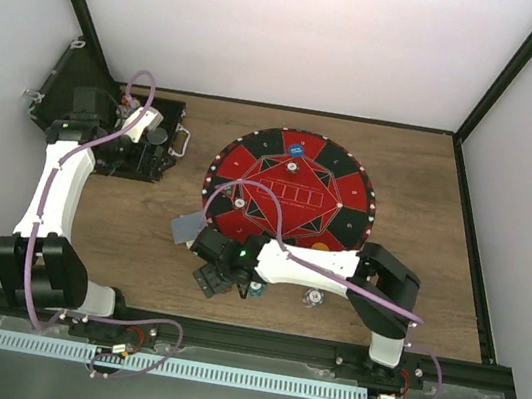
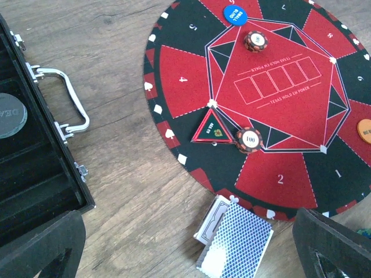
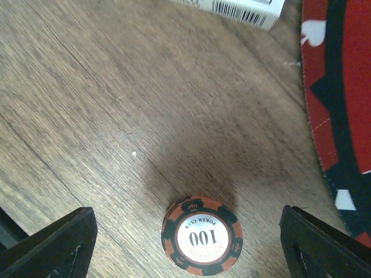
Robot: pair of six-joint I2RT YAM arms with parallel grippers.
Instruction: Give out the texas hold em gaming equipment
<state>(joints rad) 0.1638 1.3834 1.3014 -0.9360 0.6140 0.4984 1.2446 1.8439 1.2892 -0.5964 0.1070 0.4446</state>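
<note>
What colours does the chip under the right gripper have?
The chip is orange-brown with black edge stripes, white centre; best in right wrist view.
</note>
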